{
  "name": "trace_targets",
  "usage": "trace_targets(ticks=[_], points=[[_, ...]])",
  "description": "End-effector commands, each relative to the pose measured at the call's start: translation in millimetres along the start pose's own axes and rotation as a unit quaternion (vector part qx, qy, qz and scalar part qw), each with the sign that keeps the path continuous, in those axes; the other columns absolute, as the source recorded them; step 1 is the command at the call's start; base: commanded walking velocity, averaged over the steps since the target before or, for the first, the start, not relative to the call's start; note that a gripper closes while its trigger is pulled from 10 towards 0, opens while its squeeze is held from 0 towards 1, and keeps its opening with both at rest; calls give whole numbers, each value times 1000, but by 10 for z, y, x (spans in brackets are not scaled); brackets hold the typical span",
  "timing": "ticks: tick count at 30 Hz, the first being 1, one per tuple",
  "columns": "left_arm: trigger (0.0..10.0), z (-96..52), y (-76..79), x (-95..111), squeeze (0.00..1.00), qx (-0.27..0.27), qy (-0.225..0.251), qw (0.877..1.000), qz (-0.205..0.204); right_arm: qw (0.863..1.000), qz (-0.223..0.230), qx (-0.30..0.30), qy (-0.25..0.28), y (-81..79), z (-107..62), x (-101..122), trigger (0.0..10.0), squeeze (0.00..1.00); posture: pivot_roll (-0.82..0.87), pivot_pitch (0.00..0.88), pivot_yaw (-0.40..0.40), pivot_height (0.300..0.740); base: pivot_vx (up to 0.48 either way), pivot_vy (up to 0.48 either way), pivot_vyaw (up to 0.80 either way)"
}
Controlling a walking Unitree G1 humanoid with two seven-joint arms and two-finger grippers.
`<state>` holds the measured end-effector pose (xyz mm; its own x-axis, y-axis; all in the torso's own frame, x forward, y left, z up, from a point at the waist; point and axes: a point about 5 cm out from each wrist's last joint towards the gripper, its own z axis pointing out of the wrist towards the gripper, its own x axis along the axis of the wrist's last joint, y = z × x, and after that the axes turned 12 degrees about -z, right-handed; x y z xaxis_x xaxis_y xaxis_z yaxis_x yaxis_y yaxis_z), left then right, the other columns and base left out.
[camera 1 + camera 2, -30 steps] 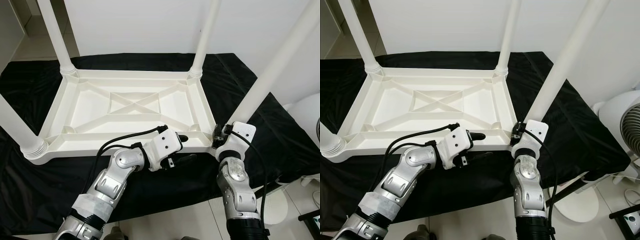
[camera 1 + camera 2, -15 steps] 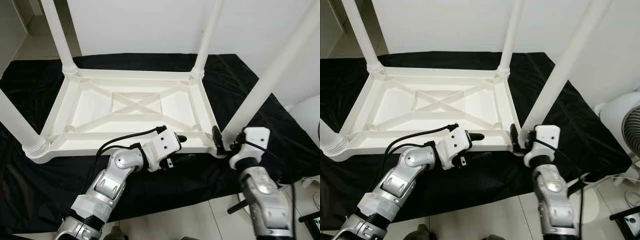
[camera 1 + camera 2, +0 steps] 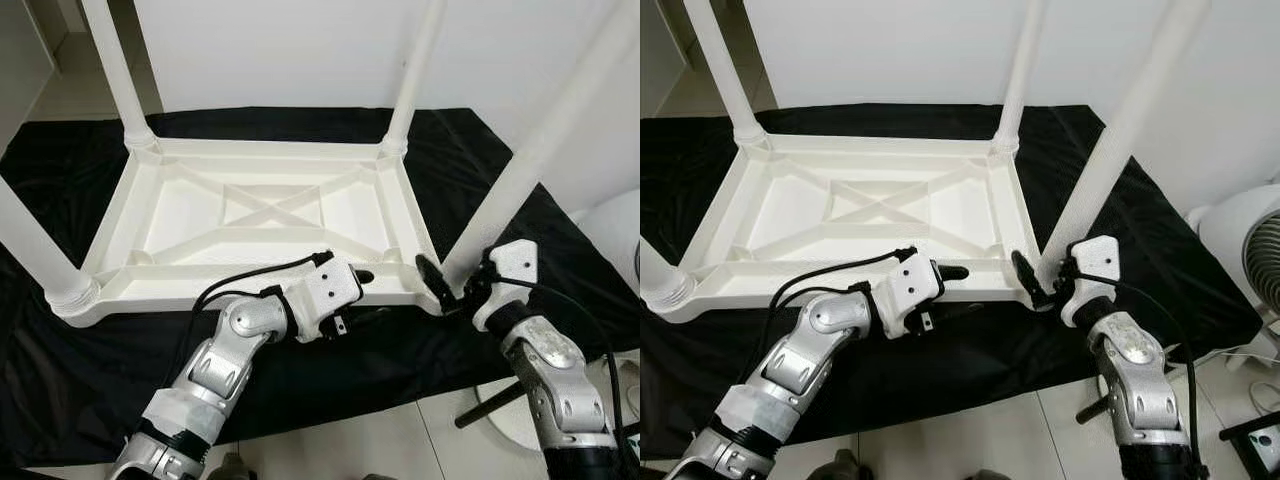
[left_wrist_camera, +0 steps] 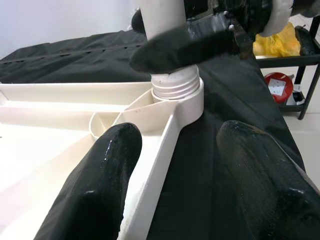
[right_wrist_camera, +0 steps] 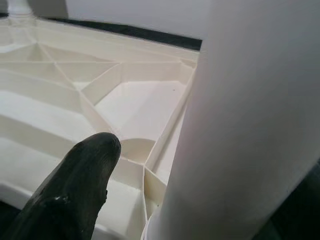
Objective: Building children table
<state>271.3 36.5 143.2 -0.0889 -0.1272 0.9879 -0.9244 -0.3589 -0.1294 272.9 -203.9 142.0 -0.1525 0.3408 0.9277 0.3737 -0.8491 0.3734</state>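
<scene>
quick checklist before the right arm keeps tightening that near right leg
1. Right end effector around the near right leg base: ok, fingers either side.
2. Leg seated in the corner socket: cannot tell, threads visible above the collar.
3. Left end effector steadying the tabletop near edge: ok, open astride the rim.
4. Other three legs standing: ok.
5. Black cloth flat under the tabletop: ok.

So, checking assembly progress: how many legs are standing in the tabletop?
4: far-left leg, far-right leg, near-left leg, and near-right leg beside the right gripper.
</scene>
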Motion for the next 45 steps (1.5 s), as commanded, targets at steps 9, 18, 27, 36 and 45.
trace_targets(ticks=[9, 18, 27, 36, 45], points=[[10000, 6, -41, 28, 0, 27, 3, 1000, 6, 997, -9, 72, -28, -71, 84, -196, 2980, 0, 36, 0, -42, 740, 0, 0, 0], [10000, 3, -47, 37, 0, 31, 4, 999, 6, 996, -5, 77, -37, -52, 91, -290, 980, 0, 41, 0, -41, 740, 0, 0, 0], [10000, 3, -48, 42, 0, 31, 5, 999, 6, 998, 13, -5, -57, 15, 122, -287, 10000, 0, 35, 2, -41, 740, 0, 0, 0], [10000, 6, -11, 28, 0, 27, 4, 1000, 3, 990, 48, -117, -68, -142, 176, -195, 10000, 0, 25, 9, -43, 740, 0, 0, 0], [10000, 33, 26, 6, 0, 17, 3, 1000, -1, 944, 91, -300, -102, -280, 186, -163, 10000, 0, 8, 0, -40, 740, 0, 0, 0]])
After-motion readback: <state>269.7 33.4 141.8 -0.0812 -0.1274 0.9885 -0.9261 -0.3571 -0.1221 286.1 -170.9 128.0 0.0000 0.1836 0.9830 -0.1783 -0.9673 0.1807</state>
